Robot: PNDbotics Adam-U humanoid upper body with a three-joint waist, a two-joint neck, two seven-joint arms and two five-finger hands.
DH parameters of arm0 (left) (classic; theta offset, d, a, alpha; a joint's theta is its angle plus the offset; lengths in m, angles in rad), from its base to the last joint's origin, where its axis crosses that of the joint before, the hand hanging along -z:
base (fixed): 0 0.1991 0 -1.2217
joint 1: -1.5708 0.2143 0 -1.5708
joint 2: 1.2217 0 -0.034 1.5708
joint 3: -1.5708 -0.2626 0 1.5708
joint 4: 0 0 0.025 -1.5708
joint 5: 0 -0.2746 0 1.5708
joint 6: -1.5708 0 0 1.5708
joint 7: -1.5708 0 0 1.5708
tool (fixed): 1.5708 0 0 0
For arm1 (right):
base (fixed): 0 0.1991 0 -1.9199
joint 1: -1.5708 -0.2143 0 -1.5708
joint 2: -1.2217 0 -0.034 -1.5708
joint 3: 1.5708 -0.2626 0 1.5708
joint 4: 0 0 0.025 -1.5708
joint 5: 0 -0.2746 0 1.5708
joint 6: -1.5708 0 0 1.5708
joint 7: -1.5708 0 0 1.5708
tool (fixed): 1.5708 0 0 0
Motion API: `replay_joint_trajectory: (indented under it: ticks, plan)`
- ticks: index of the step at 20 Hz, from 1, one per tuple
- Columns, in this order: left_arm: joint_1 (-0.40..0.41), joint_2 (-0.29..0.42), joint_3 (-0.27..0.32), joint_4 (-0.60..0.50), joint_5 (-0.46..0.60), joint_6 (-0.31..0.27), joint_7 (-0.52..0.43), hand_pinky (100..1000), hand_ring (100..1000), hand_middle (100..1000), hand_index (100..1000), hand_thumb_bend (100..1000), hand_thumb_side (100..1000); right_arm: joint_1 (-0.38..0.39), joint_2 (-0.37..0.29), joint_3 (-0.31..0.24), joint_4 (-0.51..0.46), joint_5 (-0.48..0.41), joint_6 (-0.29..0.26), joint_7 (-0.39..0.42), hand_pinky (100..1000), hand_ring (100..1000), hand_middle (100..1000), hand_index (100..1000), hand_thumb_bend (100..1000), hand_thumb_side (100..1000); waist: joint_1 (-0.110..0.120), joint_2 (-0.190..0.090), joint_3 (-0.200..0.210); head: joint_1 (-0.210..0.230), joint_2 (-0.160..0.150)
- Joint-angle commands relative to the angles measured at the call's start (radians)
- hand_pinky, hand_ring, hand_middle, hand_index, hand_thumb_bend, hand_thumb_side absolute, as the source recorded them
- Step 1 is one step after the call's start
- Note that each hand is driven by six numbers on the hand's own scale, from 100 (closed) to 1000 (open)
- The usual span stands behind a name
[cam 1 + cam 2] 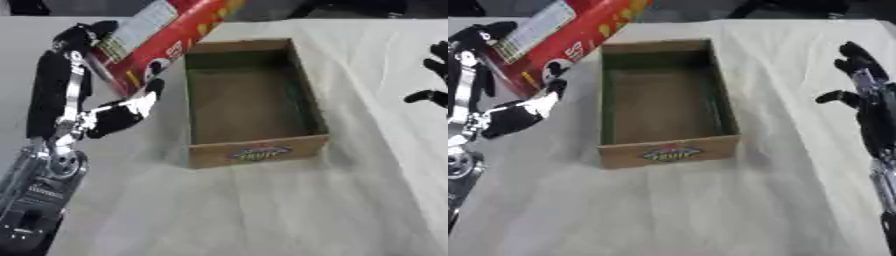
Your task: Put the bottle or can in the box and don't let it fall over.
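Note:
A tall red can with a white label panel is held tilted, its top leaning to the upper right, just left of the box. My left hand is shut on its lower end, fingers behind it and thumb in front. The open cardboard box stands in the middle of the table with nothing inside; a logo shows on its near wall. My right hand hovers open at the right edge, well clear of the box.
A pale cloth covers the table. Dark shapes line the far edge beyond the table. My left forearm runs up from the lower left corner.

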Motion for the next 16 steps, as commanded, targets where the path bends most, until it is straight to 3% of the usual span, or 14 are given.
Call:
replay_joint_trajectory:
  ticks: [1, 9, 11, 12, 13, 14, 15, 16]
  plan:
    - [-0.033, -0.043, -0.014, 0.030, -0.016, 0.003, -0.016, 184, 489, 552, 363, 131, 125, -0.009, -0.029, -0.014, -0.031, 0.005, 0.004, -0.003, 570, 1000, 1000, 975, 100, 942, 0.014, -0.033, -0.004, 0.001, 0.001]
    - [-0.075, -0.138, -0.041, 0.124, -0.065, 0.029, -0.015, 193, 502, 575, 373, 100, 100, -0.013, -0.028, -0.014, -0.033, 0.004, 0.006, -0.004, 569, 1000, 1000, 976, 100, 949, 0.018, -0.025, -0.018, 0.013, 0.002]
    - [-0.085, -0.152, -0.049, 0.138, -0.066, 0.026, -0.022, 226, 534, 609, 411, 188, 100, -0.014, -0.027, -0.013, -0.033, 0.004, 0.006, -0.003, 569, 1000, 1000, 976, 100, 950, 0.020, -0.024, -0.020, 0.016, 0.001]
    - [-0.088, -0.156, -0.053, 0.144, -0.066, 0.021, -0.034, 299, 593, 668, 469, 249, 100, -0.015, -0.027, -0.013, -0.033, 0.004, 0.007, -0.003, 569, 1000, 1000, 976, 100, 950, 0.020, -0.024, -0.022, 0.016, 0.001]
    - [-0.091, -0.157, -0.059, 0.150, -0.070, 0.013, -0.054, 386, 666, 739, 546, 285, 138, -0.015, -0.027, -0.013, -0.034, 0.004, 0.007, -0.003, 569, 1000, 1000, 976, 100, 950, 0.021, -0.024, -0.023, 0.016, 0.001]
    - [-0.091, -0.157, -0.062, 0.155, -0.080, 0.005, -0.078, 490, 752, 807, 636, 333, 284, -0.015, -0.026, -0.013, -0.034, 0.004, 0.007, -0.002, 568, 1000, 1000, 976, 100, 951, 0.021, -0.024, -0.024, 0.014, 0.001]
    - [-0.091, -0.156, -0.062, 0.159, -0.101, -0.002, -0.101, 642, 852, 902, 749, 384, 513, -0.015, -0.026, -0.014, -0.033, 0.003, 0.007, -0.003, 568, 1000, 1000, 976, 100, 952, 0.021, -0.024, -0.024, 0.012, 0.002]
    - [-0.089, -0.155, -0.059, 0.161, -0.128, -0.005, -0.120, 680, 883, 930, 777, 388, 599, -0.014, -0.025, -0.015, -0.033, 0.003, 0.007, -0.003, 568, 1000, 1000, 976, 100, 953, 0.020, -0.024, -0.024, 0.009, 0.002]
